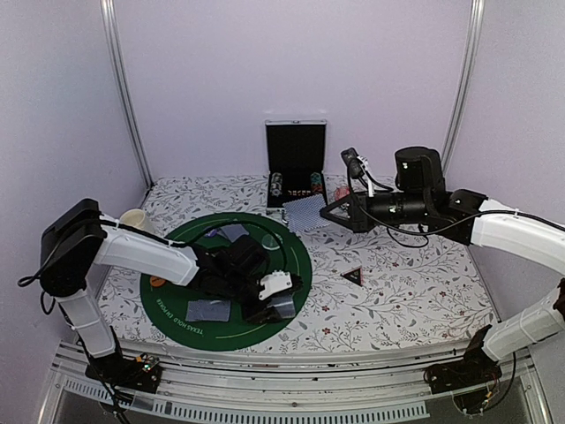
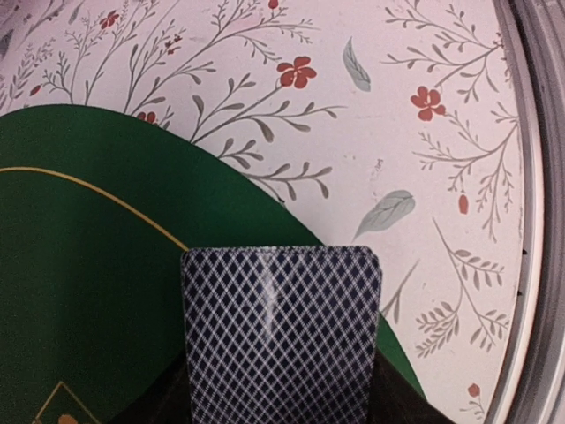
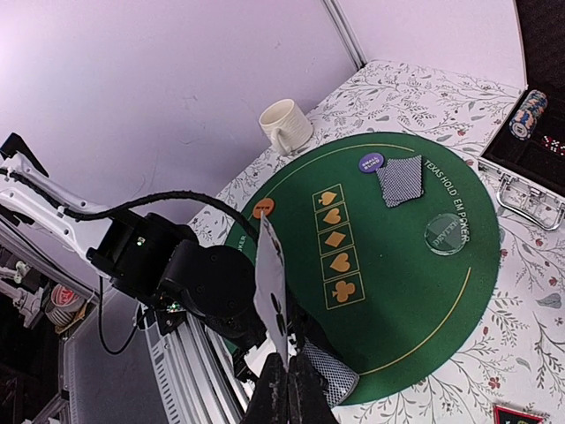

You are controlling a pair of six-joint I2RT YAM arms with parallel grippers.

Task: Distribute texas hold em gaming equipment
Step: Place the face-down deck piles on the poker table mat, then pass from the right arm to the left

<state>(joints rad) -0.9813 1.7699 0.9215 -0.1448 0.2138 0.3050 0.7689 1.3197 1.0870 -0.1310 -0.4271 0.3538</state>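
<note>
**Right tool clenched on one card, left tool low at the mat's edge**

The right tool (image 3: 284,371) has its two fingers pressed together on the lower edge of a white-faced playing card (image 3: 271,287). The card stands upright in the air and is seen nearly edge-on. In the top view this tool (image 1: 328,210) hangs just in front of the open black case (image 1: 296,155).

The left tool (image 1: 272,296) is low over the near right rim of the green felt mat (image 3: 415,291). In its wrist view a blue-backed playing card (image 2: 281,340) lies between the dark fingers and covers the mat's edge next to the floral surface (image 2: 424,177). I cannot tell whether the fingers press this card or only stand beside it.

Further out on the mat lie a second blue-backed card (image 3: 400,181), touching a dark blue disc (image 3: 372,162), an orange disc (image 3: 263,208) and a clear disc (image 3: 443,234). The black triangular marker (image 1: 352,275) lies on the surface, right of the mat. A white mug (image 3: 285,126) stands beyond the mat.
</note>
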